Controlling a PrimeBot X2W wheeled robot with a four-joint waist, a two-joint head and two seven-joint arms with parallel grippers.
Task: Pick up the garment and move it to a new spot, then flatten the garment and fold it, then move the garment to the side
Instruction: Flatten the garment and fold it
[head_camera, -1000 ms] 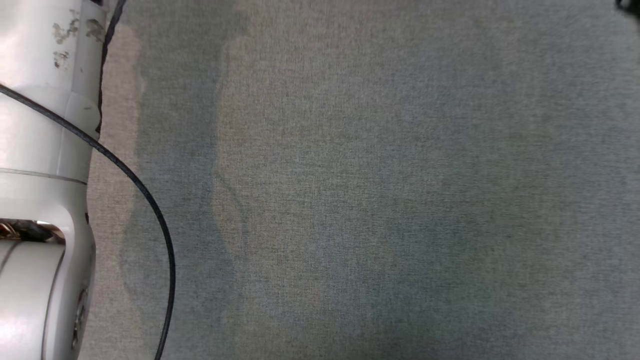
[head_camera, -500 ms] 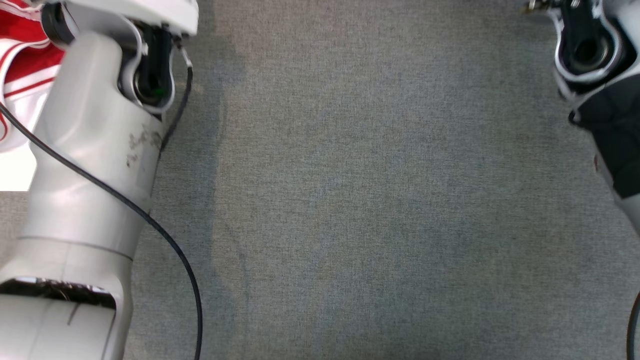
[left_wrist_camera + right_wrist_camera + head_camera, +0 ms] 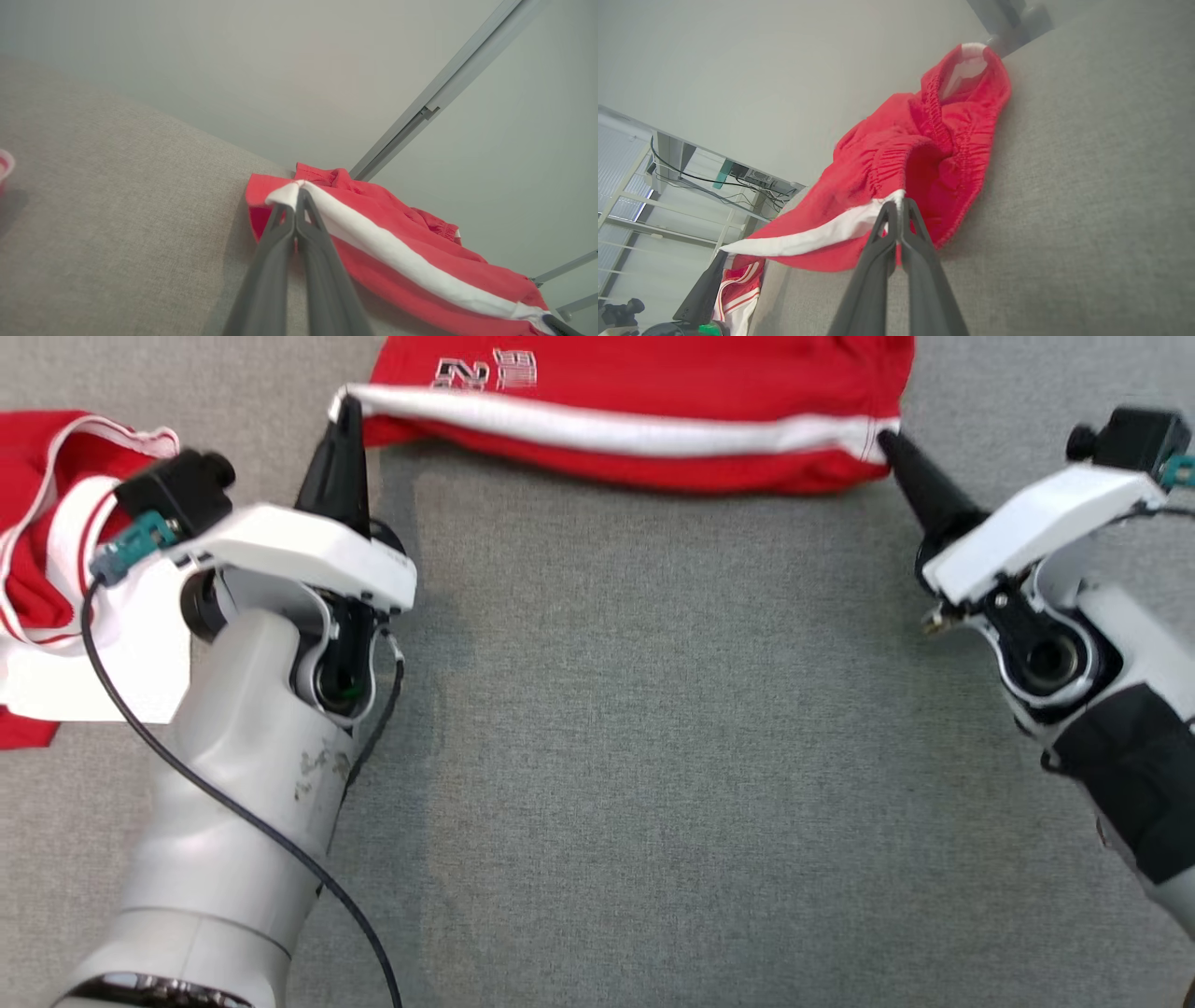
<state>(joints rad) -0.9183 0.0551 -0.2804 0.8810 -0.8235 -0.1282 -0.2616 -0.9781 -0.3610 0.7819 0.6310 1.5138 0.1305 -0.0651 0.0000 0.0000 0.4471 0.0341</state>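
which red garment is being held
The stretched garment, pinched at both ends by the left gripper and right gripper; the other garment lies loose at left.

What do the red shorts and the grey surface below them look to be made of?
Shorts: soft matte cloth, probably a light sports fabric; it drapes and puckers at the waistband. Surface: grey woven textile, matte; a fine weave grain shows.
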